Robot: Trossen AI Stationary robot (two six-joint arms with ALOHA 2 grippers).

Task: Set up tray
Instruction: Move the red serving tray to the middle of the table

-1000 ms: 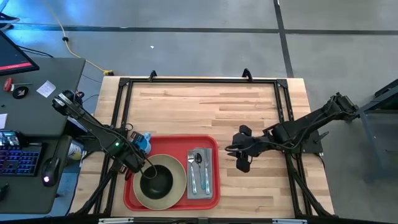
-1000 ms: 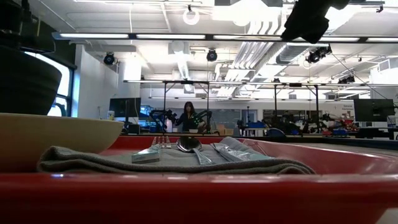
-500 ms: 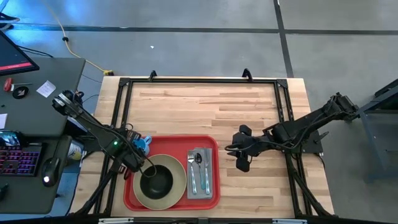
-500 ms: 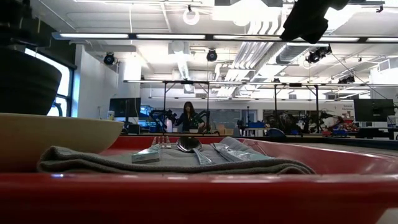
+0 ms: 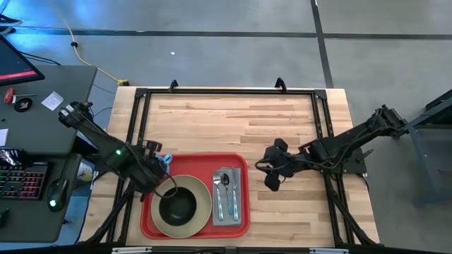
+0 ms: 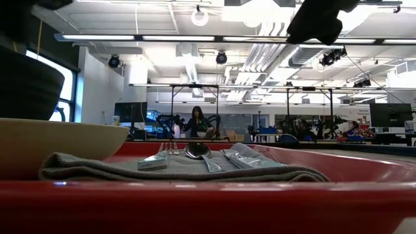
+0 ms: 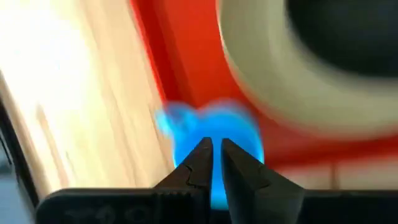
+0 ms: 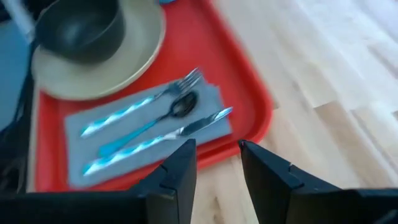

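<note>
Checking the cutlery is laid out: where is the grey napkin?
In the high view the grey napkin lies in the red tray's right half, beside the cream plate, under the fork, spoon and knife.

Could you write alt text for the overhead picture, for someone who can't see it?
A red tray on a wooden table holds a cream plate with a dark bowl, and cutlery on a grey napkin. Two robot arms flank it.

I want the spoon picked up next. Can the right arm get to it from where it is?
Probably yes. The right gripper hangs open just beside the tray, and the spoon lies bare on the napkin on the tray's near side. Nothing stands between them; only the low rim needs clearing.
</note>
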